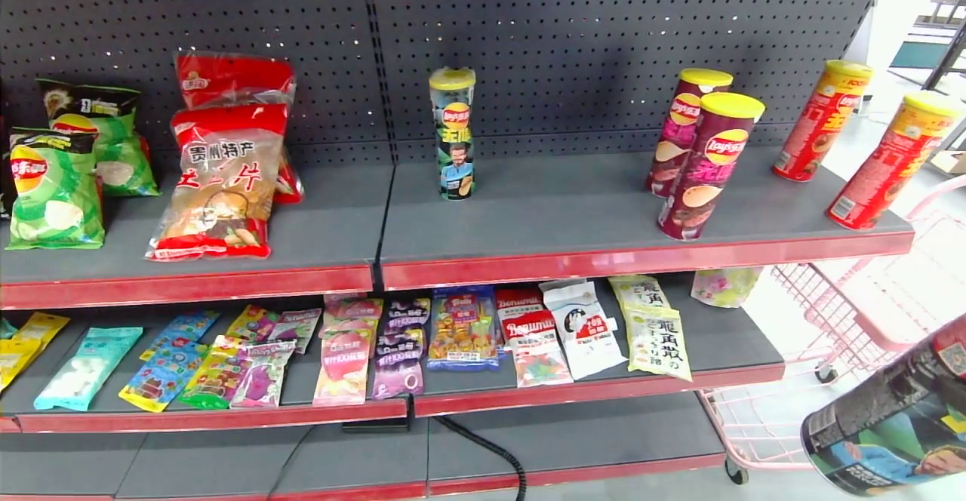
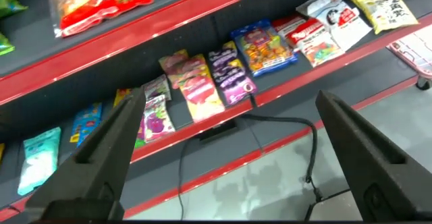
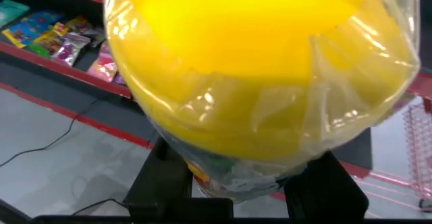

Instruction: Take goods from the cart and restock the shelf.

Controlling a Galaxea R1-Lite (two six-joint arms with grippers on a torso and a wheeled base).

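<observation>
Well — yellow-lidded, dark chip can (image 3: 256, 69)

Head cam faces shelf (image 1: 641, 256), downward. L wrist shares candy row (image 1: 343, 358), nearer. R wrist tight on can (image 3: 256, 69).

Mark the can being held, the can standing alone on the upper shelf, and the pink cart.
held can (image 1: 890, 418): head view, on its printed side wall.
lone shelf can (image 1: 453, 139): head view, middle of its body.
pink cart (image 1: 853, 312): head view, on its wire side wall.
</observation>
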